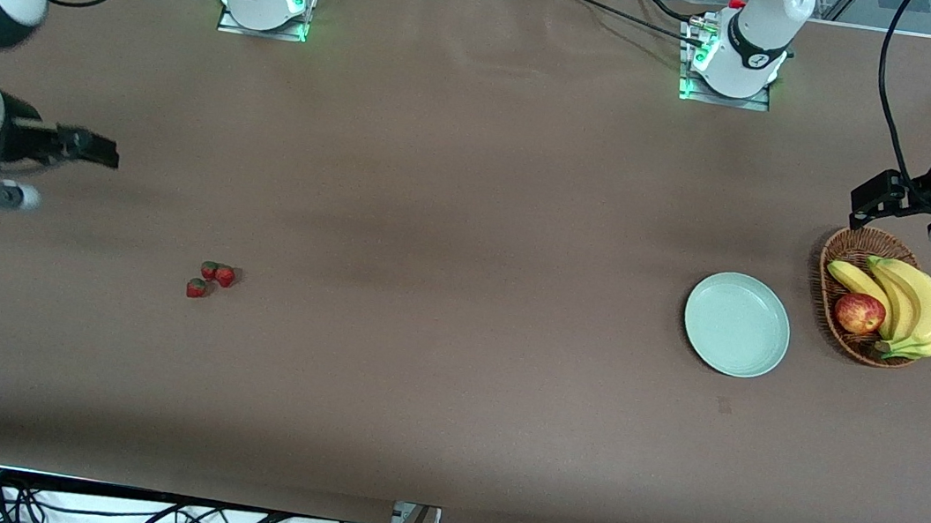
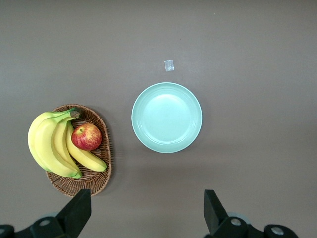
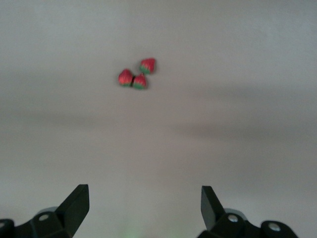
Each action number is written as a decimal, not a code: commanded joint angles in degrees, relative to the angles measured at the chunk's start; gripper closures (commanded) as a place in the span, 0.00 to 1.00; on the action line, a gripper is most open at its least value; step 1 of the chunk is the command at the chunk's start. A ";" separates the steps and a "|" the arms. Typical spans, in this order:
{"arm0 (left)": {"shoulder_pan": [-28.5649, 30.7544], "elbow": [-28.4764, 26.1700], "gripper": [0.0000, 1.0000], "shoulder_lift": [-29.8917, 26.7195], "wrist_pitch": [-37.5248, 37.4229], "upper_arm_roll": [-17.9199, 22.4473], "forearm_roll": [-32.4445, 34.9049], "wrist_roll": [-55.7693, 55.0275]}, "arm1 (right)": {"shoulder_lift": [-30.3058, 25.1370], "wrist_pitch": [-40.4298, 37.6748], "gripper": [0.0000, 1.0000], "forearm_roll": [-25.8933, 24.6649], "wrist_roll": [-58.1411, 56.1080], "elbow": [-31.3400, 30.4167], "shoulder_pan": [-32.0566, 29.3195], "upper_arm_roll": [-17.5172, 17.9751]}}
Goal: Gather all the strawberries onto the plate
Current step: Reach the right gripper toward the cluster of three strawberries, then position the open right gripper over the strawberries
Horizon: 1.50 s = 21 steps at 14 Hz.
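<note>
The front view alone shows both ends of the table (image 1: 448,402): three strawberries (image 1: 210,279) cluster toward the right arm's end, the empty plate (image 1: 737,324) lies toward the left arm's end, just beside a basket (image 1: 840,263) holding bananas (image 1: 913,308) and an apple (image 1: 859,312). The right gripper (image 1: 93,149) hangs spread and empty, its arm partly cut off; the left gripper (image 1: 868,200) hangs over the basket's edge.

The left wrist view shows released fingers (image 2: 77,210), plus a small scrap (image 2: 169,65) near the plate.

The right wrist view is blurred; its fingers (image 3: 77,203) stand apart.
</note>
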 commanded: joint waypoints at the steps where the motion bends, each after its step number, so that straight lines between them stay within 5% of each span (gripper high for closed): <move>1: 0.13 1.96 0.00 0.89 -1.34 0.01 -1.18 1.05 | 7.50 6.54 0.00 0.72 -0.53 0.79 -0.68 0.36; 7: 0.22 2.84 0.00 1.42 -1.34 0.01 -1.18 1.05 | 18.51 24.56 0.00 0.73 3.49 -1.84 1.43 0.45; 21: 0.14 3.10 0.00 1.51 -1.43 0.01 -1.18 0.87 | 20.27 37.41 0.00 0.11 10.28 -10.81 7.06 0.45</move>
